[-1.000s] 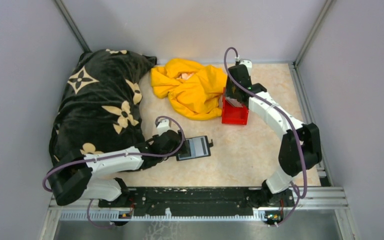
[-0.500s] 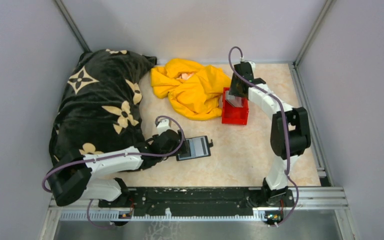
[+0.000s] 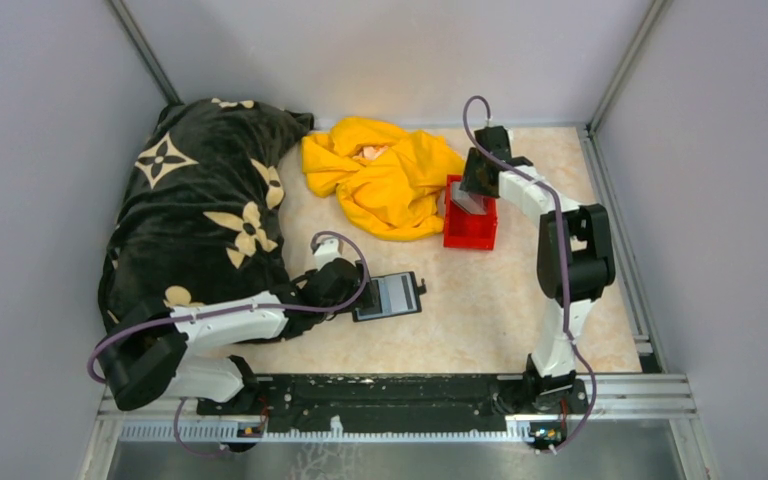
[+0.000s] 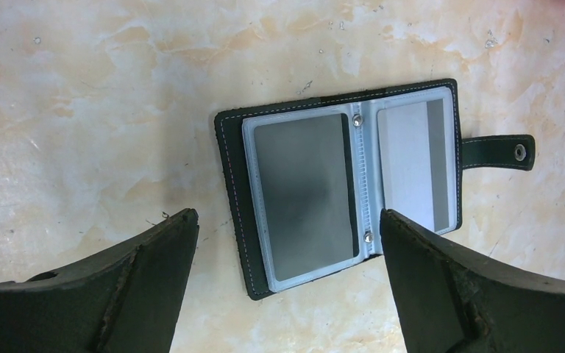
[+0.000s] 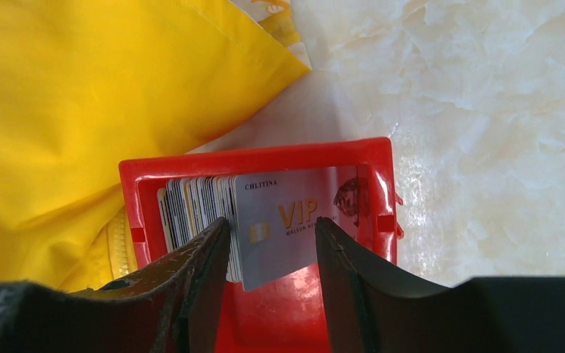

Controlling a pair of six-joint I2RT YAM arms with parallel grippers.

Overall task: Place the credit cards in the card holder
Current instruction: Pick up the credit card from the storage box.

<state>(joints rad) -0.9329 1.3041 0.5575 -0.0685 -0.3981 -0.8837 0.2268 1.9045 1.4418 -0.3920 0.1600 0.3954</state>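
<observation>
The card holder lies open and flat on the table, its snap tab pointing right. A pale card with a grey stripe shows in its right clear pocket. My left gripper hovers over the holder's near edge, open, nothing between its fingers. The credit cards stand on edge in a red bin, a silver VIP card leaning at the front. My right gripper hangs over them, jaws apart on either side of the VIP card, with no grip visible. From above, that gripper sits over the bin.
A crumpled yellow cloth lies against the bin's left side. A black blanket with beige flowers covers the left of the table. Grey walls enclose the table on three sides, and a metal rail runs along the near edge.
The right arm has folded upright, its elbow drawn in toward the base, and its wrist shifted slightly back and right over the bin. The left arm and card holder have not moved.
</observation>
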